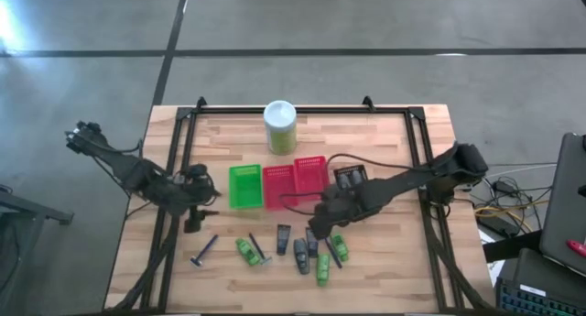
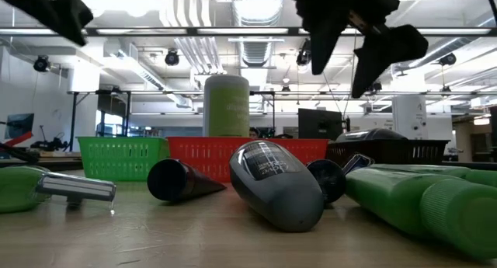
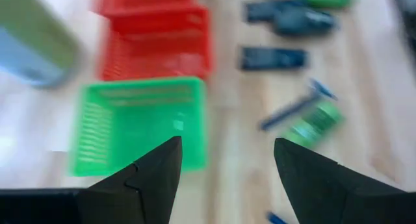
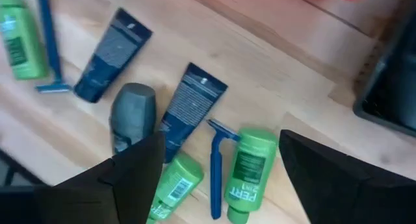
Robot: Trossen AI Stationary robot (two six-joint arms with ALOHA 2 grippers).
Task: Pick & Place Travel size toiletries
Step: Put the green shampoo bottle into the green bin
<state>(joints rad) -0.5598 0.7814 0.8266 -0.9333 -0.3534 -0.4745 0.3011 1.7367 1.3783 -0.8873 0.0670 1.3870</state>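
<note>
The toiletries lie loose on the wooden table near its front edge: green mini tubes (image 1: 245, 250) (image 1: 323, 268), black flat tubes (image 1: 283, 238), a grey oval bottle (image 1: 300, 255) and blue-handled razors (image 1: 203, 252). My right gripper (image 1: 320, 221) hangs open and empty above the right part of this group; its wrist view (image 4: 221, 141) shows a green tube (image 4: 247, 175), a razor (image 4: 216, 165), a black tube (image 4: 188, 107) and the grey bottle (image 4: 132, 113) below it. My left gripper (image 1: 195, 212) is open and empty left of the green basket (image 3: 140, 123).
A green basket (image 1: 244, 186), two red baskets (image 1: 278, 188) (image 1: 309, 172) and a dark basket (image 1: 351, 177) stand in a row behind the toiletries. A tall pale-green canister (image 1: 279, 125) with a white lid stands near the far edge. A black frame (image 1: 183, 133) runs around the table.
</note>
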